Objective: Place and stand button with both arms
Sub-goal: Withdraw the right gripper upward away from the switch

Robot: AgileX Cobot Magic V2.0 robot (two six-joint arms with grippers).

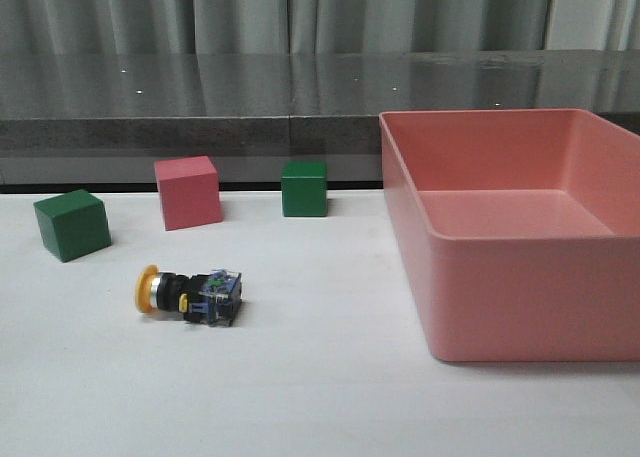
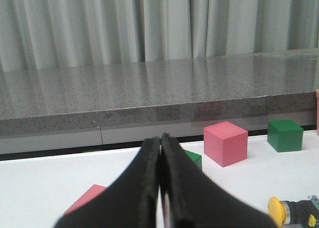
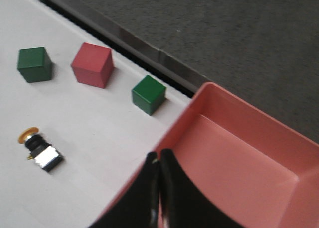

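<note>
The button lies on its side on the white table, yellow cap to the left, clear block base to the right. It also shows at the edge of the left wrist view and in the right wrist view. Neither arm shows in the front view. My left gripper is shut and empty, well above the table, left of the button. My right gripper is shut and empty, high above the near left wall of the pink bin.
A green cube, a pink cube and another green cube stand in a row behind the button. The large pink bin fills the right side. A flat pink piece lies by the left fingers. A dark counter runs behind.
</note>
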